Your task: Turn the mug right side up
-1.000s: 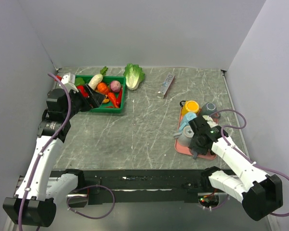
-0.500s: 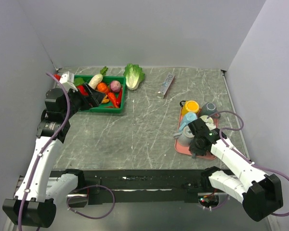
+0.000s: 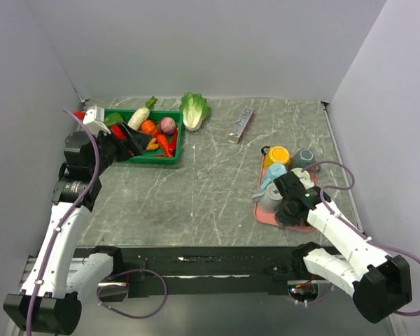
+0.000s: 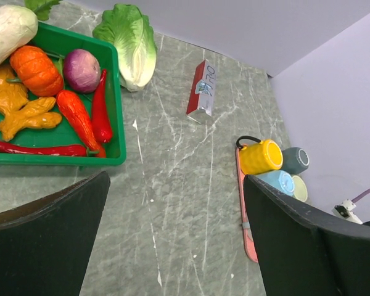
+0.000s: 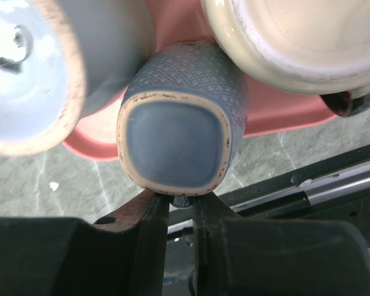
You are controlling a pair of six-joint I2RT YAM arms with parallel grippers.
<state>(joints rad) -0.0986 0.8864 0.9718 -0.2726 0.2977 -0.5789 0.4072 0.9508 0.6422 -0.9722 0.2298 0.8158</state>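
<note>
A blue-grey textured mug (image 5: 179, 129) stands upside down on the pink tray (image 5: 277, 114), its flat base facing the right wrist camera. My right gripper (image 5: 180, 206) is shut on the mug's handle at the tray's near edge. In the top view my right gripper (image 3: 288, 208) covers this mug. My left gripper (image 3: 136, 144) is open and empty, held above the green vegetable tray (image 3: 169, 159); in the left wrist view its gripper (image 4: 179, 240) has its fingers wide apart over bare table.
Other mugs crowd the pink tray (image 3: 260, 214): yellow (image 3: 277, 155), dark grey (image 3: 304, 157), light blue (image 3: 276, 171), a grey one (image 3: 269, 201) and a cream one (image 5: 296, 37). A lettuce (image 3: 194, 110) and a red-and-silver box (image 3: 242, 124) lie at the back.
My right gripper has closed at the tray's near edge. My left arm has stayed nearly still.
</note>
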